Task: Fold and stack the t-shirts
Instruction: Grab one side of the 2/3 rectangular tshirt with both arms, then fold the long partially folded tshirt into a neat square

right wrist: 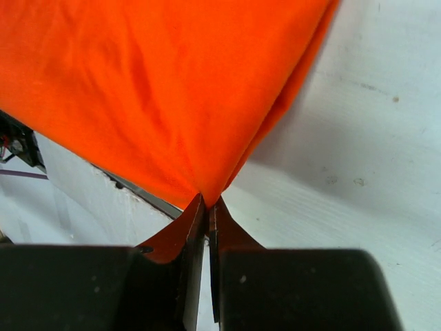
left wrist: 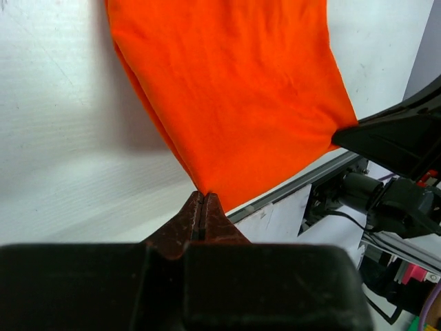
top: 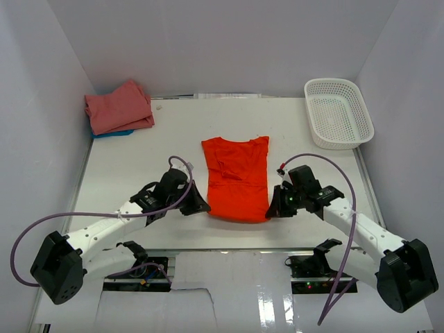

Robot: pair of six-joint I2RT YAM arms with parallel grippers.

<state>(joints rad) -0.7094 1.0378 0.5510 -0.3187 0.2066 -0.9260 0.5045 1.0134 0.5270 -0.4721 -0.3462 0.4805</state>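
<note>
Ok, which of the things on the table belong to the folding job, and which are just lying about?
Part of the job:
- orange t-shirt, near corners pinched by left gripper and right gripper
- folded pink t-shirt
- blue cloth peeking out under it, probably another shirt

Lying about:
- white mesh basket, far right corner

No legible text, labels, brands, nos. or signs in any view.
</note>
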